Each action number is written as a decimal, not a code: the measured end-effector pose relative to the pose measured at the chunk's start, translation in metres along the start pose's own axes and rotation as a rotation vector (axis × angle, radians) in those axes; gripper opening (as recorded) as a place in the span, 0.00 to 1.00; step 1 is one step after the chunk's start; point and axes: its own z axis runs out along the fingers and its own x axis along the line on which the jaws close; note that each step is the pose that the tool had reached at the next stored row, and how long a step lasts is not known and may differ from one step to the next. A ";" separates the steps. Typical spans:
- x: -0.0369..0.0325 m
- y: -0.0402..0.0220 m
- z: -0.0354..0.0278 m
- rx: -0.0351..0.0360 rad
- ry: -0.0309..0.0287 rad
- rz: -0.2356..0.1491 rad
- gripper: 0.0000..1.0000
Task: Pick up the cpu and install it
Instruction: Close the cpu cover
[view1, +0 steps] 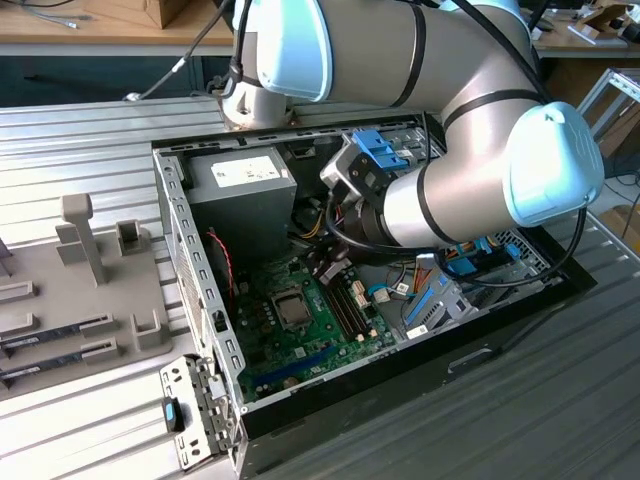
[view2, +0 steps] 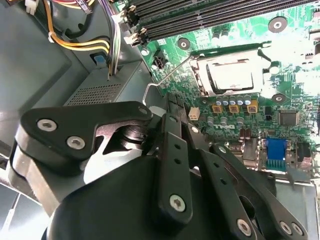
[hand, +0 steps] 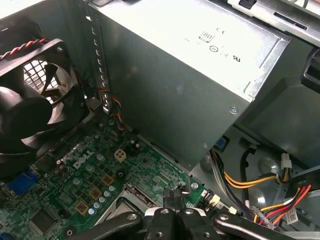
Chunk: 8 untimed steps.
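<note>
Black pincer (view2: 172, 117) parts sit closest in the second wrist view, and its two fingers (view2: 170, 165) are pressed together with nothing between them, so it is clenched and not grasping anything. Its tips hang just above the green motherboard (view2: 295, 90), near the thin metal lever (view2: 165, 80) of the socket frame (view2: 232, 72). Inside that frame lies the cpu (view2: 234, 75), a shiny silver square lying flat, with the silvery metal frame all around it. From the exterior view the cpu (view1: 292, 308) shows as a small grey square in the middle of the motherboard (view1: 300, 330), which lies at the bottom of the open computer case (view1: 190, 260). The big grey robot arm (view1: 440, 200) reaches down into the case above the board. Long dark memory slots (view2: 200, 17) run beside the socket frame. In the first wrist view a large grey power supply box (hand: 185, 80) stands next to the motherboard, a black fan (hand: 30, 100) sits near it, and yellow and red wires (hand: 260, 185) hang beside the box. The case rests on a grey metal worktop (view1: 80, 130).
</note>
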 end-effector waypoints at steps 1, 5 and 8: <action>0.0000 0.0000 0.0000 0.0000 0.0000 0.000 0.11; -0.0103 -0.0060 -0.0021 0.0086 0.0100 0.006 0.11; -0.0184 -0.0007 0.0022 0.0491 0.0386 0.018 0.11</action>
